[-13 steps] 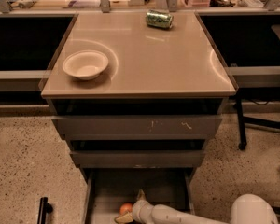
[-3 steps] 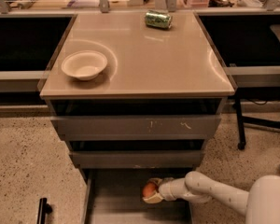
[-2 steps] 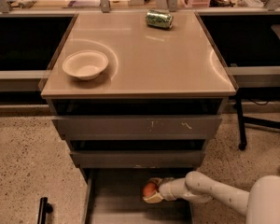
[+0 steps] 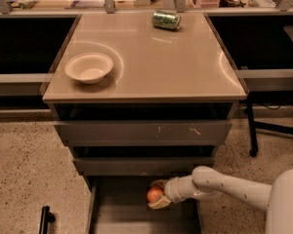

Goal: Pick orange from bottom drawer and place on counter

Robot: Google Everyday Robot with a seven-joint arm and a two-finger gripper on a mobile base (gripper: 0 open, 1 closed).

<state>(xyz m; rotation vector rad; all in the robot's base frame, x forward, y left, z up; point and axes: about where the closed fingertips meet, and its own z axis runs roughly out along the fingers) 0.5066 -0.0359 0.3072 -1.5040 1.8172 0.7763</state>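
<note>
The gripper (image 4: 156,195) was raised above the floor of the open bottom drawer (image 4: 118,213), just in front of the middle drawer front (image 4: 141,165); its two fingers (image 4: 159,184) stood above and below the orange (image 4: 154,194) and appeared closed on it, so the fruit was clamped between them. The orange looked to be held well clear of the grey drawer floor. The white arm (image 4: 224,182) reached in from the right, its elbow outside the drawer.

By this showing the grasp was made, which is the first half of the job; the lift had already begun. The orange was above the drawer floor and well below the counter (image 4: 185,67); it would have to be drawn out toward the camera, clear of the two upper drawer fronts, then raised past the counter's edge and set down. The counter held a white bowl (image 4: 89,67) at the left and a green soda can (image 4: 166,20) at the back; the wide bare stretch between them and toward the front right looked the likeliest landing place.
</note>
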